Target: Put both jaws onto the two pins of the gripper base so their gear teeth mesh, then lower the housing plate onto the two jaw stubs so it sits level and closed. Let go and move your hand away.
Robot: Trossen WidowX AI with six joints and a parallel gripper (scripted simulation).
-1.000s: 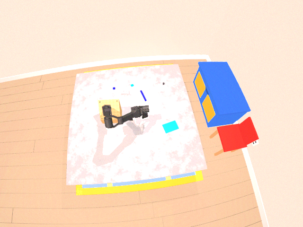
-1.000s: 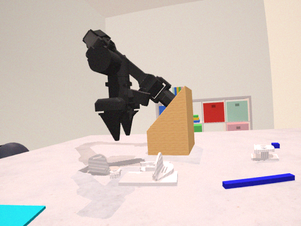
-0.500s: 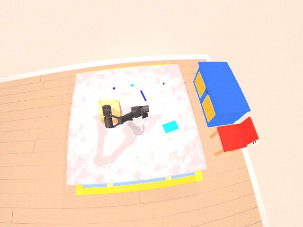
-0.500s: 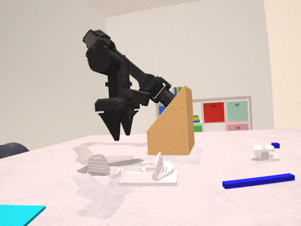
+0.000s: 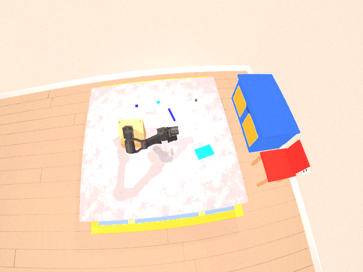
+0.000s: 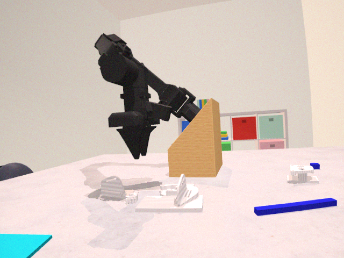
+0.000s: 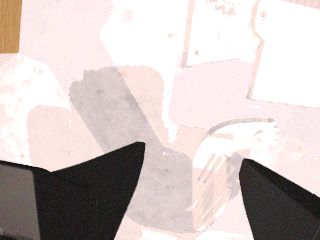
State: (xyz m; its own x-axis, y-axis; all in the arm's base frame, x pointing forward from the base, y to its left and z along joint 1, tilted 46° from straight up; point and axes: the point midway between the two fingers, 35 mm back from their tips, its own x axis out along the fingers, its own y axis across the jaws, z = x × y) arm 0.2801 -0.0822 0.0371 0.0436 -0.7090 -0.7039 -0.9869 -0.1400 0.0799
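My gripper is partly open and empty, pointing down above the table. One white jaw lies loose below it; its toothed end points toward the flat white parts. A flat white plate lies beside a second white plate that has gear teeth at its upper end in the wrist view. Another jaw rises behind the front plate in the exterior view. Glare hides the pins and whether any teeth mesh; I cannot tell base from housing plate with certainty.
A wooden wedge block stands behind the parts. A blue bar, a cyan sheet, a small blue cube and another white geared piece lie on the table.
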